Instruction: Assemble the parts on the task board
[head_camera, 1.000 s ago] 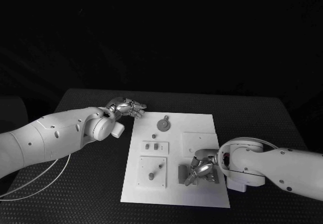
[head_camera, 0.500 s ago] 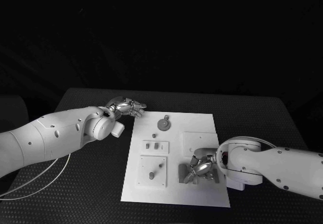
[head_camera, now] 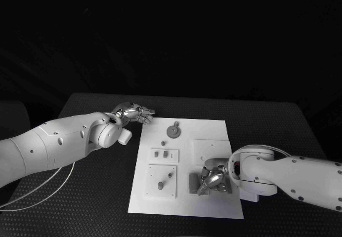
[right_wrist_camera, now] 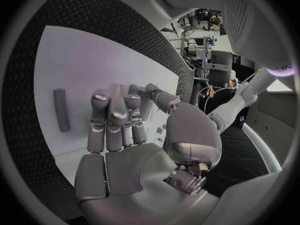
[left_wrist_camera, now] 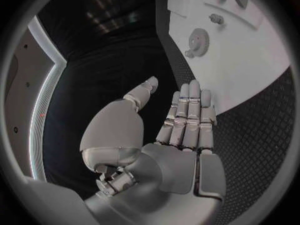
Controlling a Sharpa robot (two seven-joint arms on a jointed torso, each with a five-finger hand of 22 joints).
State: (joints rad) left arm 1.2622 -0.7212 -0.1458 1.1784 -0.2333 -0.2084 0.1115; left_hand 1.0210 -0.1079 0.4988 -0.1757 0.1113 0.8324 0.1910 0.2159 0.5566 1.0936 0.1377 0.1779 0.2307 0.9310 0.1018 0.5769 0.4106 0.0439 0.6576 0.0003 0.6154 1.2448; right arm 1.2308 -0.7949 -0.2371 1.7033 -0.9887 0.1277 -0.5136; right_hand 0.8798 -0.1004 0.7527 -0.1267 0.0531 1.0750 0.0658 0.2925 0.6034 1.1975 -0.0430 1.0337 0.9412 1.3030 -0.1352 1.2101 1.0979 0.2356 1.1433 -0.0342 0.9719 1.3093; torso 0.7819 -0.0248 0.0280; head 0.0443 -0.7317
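Black tabletop (head_camera: 93,197) under a white task board (head_camera: 214,207), with a round gear-like part (head_camera: 173,131) near its far edge and a grey bar-shaped part (head_camera: 192,182) toward its near right. Left hand (head_camera: 134,114) off the board's far left corner, fingers straight and apart, empty. Right hand (head_camera: 214,180) just beside the grey bar, fingers curled a little, nothing in them.
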